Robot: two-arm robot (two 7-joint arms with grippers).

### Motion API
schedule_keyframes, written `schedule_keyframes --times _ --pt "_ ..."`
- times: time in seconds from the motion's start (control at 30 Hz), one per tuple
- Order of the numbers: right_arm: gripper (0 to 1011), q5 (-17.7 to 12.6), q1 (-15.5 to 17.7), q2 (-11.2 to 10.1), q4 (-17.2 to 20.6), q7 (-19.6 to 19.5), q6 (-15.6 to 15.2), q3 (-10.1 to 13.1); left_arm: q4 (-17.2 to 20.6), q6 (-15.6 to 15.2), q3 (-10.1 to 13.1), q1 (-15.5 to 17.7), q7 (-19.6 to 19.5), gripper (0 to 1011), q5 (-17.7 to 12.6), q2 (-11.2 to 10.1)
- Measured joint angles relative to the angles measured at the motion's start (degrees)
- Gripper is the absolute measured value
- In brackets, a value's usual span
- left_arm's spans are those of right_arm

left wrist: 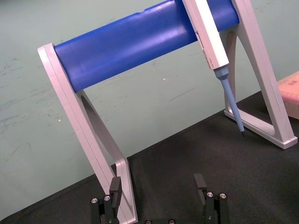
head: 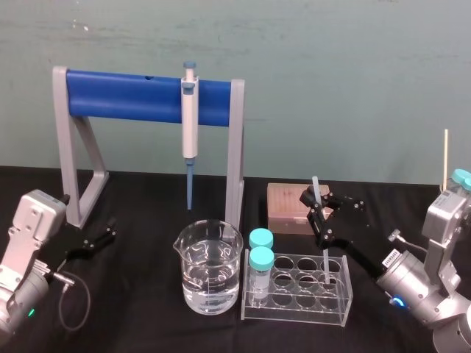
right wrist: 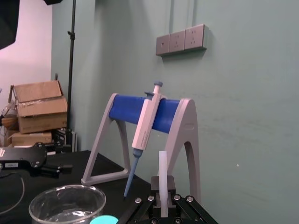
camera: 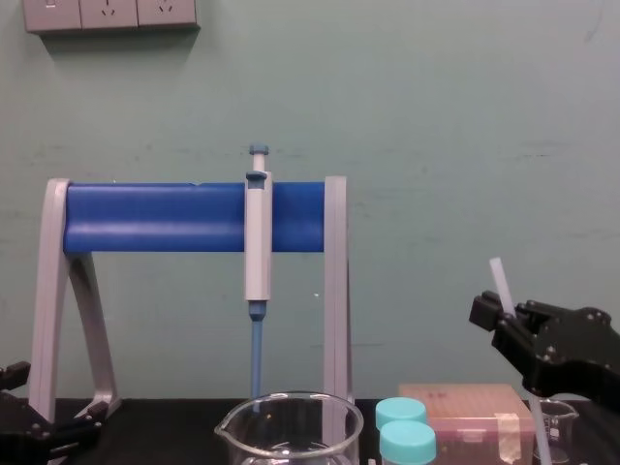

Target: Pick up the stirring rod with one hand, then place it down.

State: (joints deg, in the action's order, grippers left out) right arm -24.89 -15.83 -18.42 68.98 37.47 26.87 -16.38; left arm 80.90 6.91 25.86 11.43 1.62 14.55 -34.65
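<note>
The right tool (head: 318, 209) is clamped on the stirring rod (head: 324, 263), which stands nearly upright with its lower end in the clear tube rack (head: 294, 316). The left tool (head: 109, 232), fingers apart, sits well left of the rack. The right arm's white label (head: 391, 258) is too small to read.

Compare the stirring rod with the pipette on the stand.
The stirring rod is clamped in the right end effector, its lower end in the clear tube rack; the pipette hangs on the stand's blue bar. The stirring rod is thin and translucent white; the pipette has a thicker grey-white body and a blue tip. The stirring rod leans slightly; the pipette hangs straight. Both are long, narrow and roughly upright.
</note>
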Motion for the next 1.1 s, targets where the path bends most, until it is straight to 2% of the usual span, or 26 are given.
schedule_keyframes --times 0.27,0.57,1.1 --pt "66 0.5 -0.4 0.1 -1.6 -0.2 -0.3 -0.6 0.0 0.0 0.0 0.0 0.0 1001 0.0 0.0" --pt "66 2.6 -0.2 0.0 -2.0 -2.7 -1.7 -0.7 0.0 0.0 0.0 0.0 0.0 1000 0.0 0.0" --pt "66 2.4 -0.2 0.0 -2.0 -2.6 -1.6 -0.7 0.0 0.0 0.0 0.0 0.0 1000 0.0 0.0"
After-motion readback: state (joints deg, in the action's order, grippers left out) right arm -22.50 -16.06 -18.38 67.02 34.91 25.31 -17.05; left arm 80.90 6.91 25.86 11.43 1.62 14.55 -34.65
